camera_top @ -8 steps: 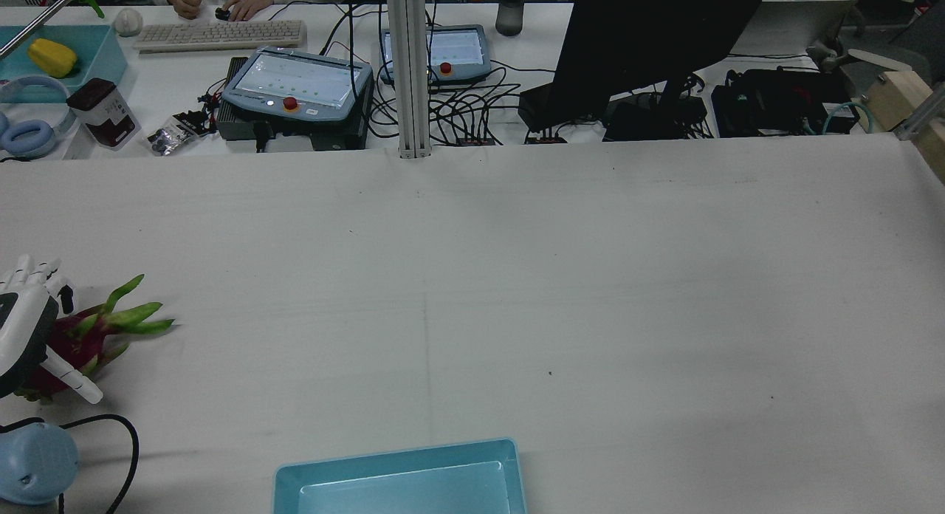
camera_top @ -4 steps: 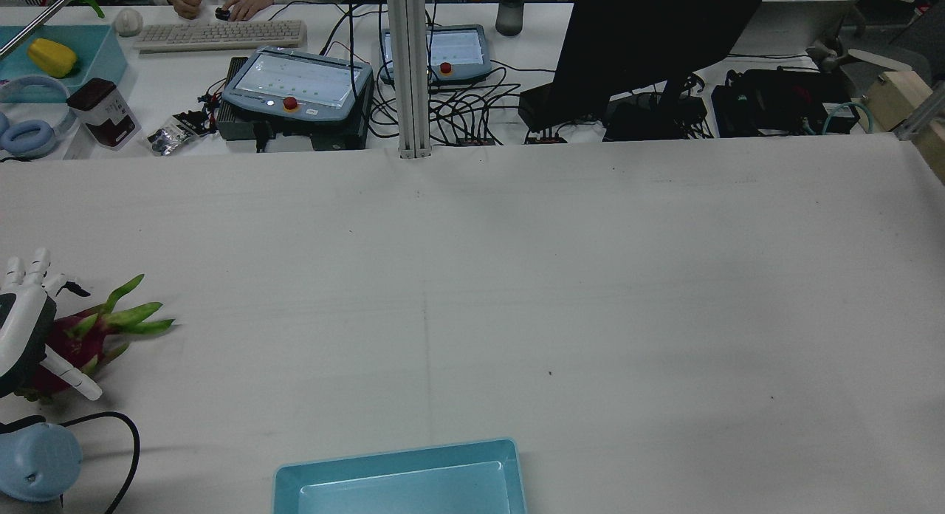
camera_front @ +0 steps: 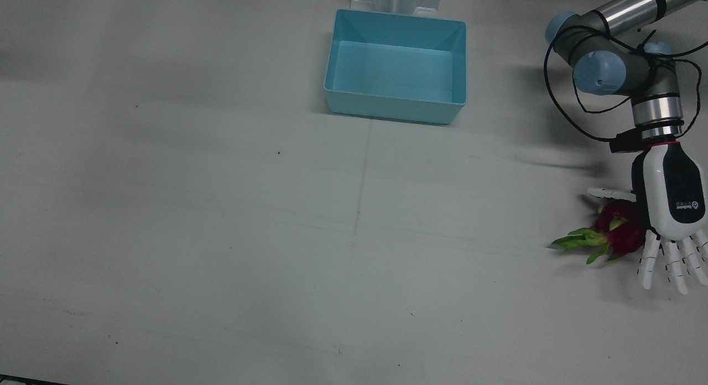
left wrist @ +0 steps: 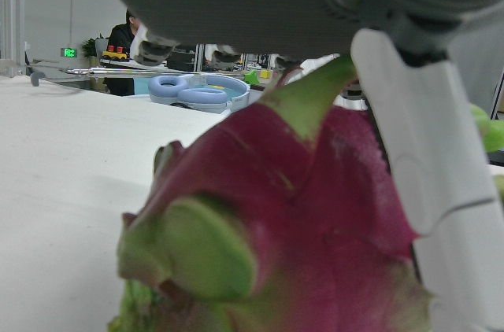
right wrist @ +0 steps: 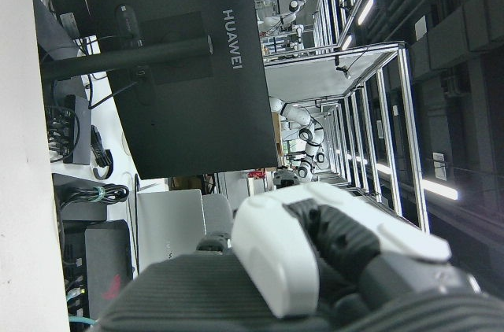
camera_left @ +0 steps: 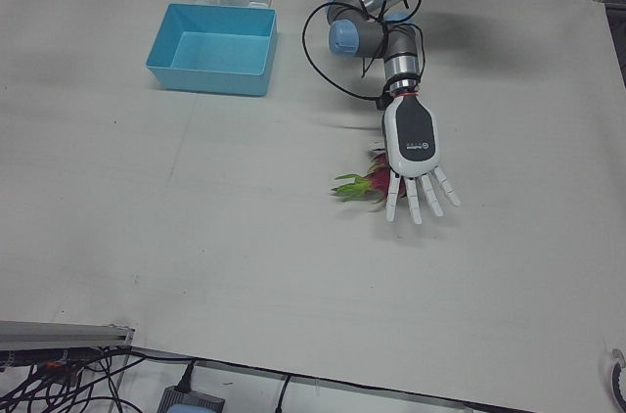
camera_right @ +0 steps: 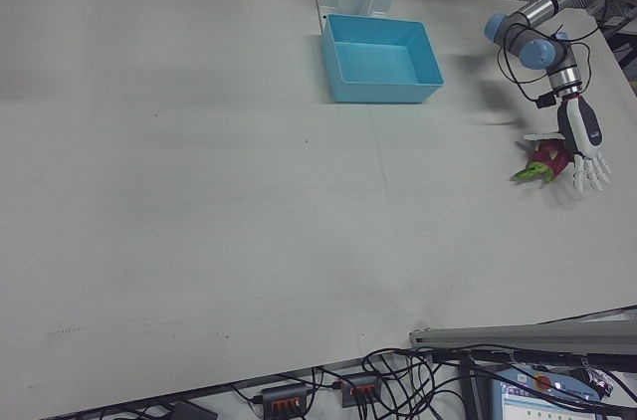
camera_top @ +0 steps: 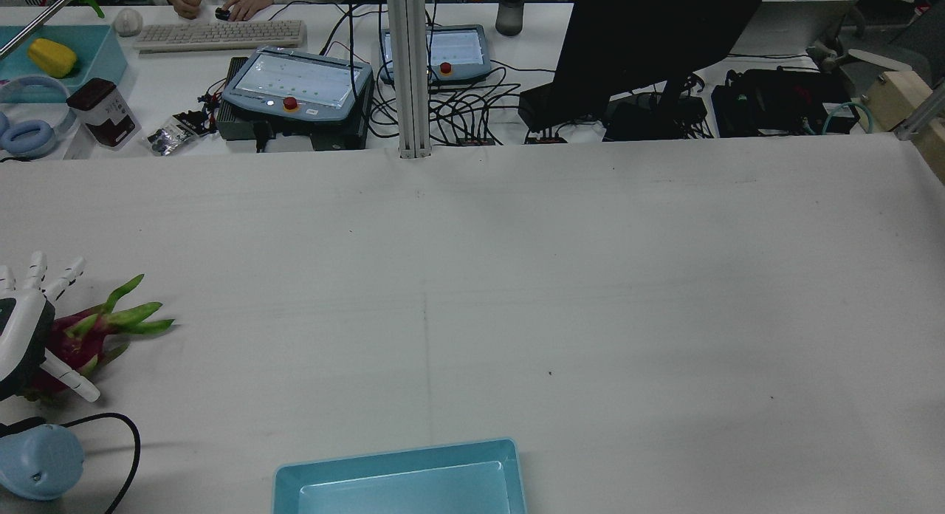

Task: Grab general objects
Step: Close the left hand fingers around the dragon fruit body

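A red dragon fruit (camera_front: pixel 619 233) with green leaf tips lies on the white table near the edge on the robot's left side. It also shows in the rear view (camera_top: pixel 81 337), the left-front view (camera_left: pixel 364 184) and the right-front view (camera_right: pixel 543 158). My left hand (camera_front: pixel 672 202) is right beside it, palm down, open, with the fingers (camera_front: pixel 666 263) stretched straight past the fruit and the thumb (camera_front: pixel 608 194) out to the side. In the left hand view the fruit (left wrist: pixel 299 214) fills the frame, next to one finger (left wrist: pixel 425 151). My right hand (right wrist: pixel 315 261) shows only in part in its own view.
A light blue bin (camera_front: pixel 395 111) stands empty near the arms' pedestals, mid-table; it also shows in the rear view (camera_top: pixel 399 458). Beyond the table's far edge are teach pendants (camera_top: pixel 295 86), cables, a keyboard and a monitor (camera_top: pixel 650 49). The left arm's cable (camera_top: pixel 111 433) trails near the fruit.
The left hand's fingers have straightened and spread a little. The hand has drifted slightly towards the table's left edge. The fruit has not moved.
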`<state>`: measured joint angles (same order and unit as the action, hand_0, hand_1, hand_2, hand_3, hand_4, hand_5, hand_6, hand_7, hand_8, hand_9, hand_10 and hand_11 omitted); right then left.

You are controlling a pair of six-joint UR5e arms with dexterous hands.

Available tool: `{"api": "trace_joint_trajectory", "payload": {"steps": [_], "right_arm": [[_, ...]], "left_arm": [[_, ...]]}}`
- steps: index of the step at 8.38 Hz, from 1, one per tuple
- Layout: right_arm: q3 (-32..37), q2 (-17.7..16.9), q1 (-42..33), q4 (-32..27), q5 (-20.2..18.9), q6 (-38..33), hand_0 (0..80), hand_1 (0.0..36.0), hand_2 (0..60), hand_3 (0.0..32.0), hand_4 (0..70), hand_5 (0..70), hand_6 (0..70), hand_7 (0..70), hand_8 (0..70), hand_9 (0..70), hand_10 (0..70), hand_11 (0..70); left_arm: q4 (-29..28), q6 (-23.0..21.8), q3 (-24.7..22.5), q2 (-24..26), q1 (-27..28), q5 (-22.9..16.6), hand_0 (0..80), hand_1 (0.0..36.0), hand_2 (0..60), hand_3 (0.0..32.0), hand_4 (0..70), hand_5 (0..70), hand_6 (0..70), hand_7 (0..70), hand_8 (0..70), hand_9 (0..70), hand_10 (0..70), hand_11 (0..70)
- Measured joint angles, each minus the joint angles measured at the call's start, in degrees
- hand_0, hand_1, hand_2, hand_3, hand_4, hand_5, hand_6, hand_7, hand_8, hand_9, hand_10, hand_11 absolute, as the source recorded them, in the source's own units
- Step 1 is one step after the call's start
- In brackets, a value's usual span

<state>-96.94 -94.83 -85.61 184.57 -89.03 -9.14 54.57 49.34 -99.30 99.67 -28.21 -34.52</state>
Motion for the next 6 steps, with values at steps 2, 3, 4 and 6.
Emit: {"api": "trace_joint_trajectory", "payload": {"steps": [2, 3, 4, 6], "right_arm": [[0.0, 0.0, 0.0, 0.0, 0.0, 0.0, 0.0, 0.0, 0.0, 0.0, 0.0, 0.0, 0.0, 0.0, 0.0, 0.0, 0.0, 0.0], [0.0, 0.0, 0.0, 0.0, 0.0, 0.0, 0.0, 0.0, 0.0, 0.0, 0.0, 0.0, 0.0, 0.0, 0.0, 0.0, 0.0, 0.0], [0.0, 0.0, 0.0, 0.0, 0.0, 0.0, 0.0, 0.0, 0.0, 0.0, 0.0, 0.0, 0.0, 0.0, 0.0, 0.0, 0.0, 0.0], [0.0, 0.0, 0.0, 0.0, 0.0, 0.0, 0.0, 0.0, 0.0, 0.0, 0.0, 0.0, 0.0, 0.0, 0.0, 0.0, 0.0, 0.0]], "left_arm": [[-0.5, 0.0, 0.9, 0.0, 0.0, -0.1, 47.7, 13.6, 5.2, 6.0, 0.0, 70.0, 0.0, 7.8, 0.0, 0.1, 1.9, 4.1], [-0.8, 0.0, 1.5, 0.0, 0.1, -0.2, 48.2, 14.3, 6.2, 0.0, 0.0, 70.0, 0.2, 9.0, 0.0, 0.4, 2.5, 5.1], [-1.3, 0.0, 2.3, 0.0, 0.1, -0.4, 48.5, 14.8, 6.6, 0.0, 0.0, 70.0, 0.5, 9.3, 0.0, 0.4, 2.8, 5.5], [-2.0, 0.1, 3.5, 0.0, 0.2, -0.6, 53.0, 24.1, 23.2, 0.0, 0.0, 70.0, 3.7, 14.8, 0.0, 1.5, 3.3, 7.1]]}}
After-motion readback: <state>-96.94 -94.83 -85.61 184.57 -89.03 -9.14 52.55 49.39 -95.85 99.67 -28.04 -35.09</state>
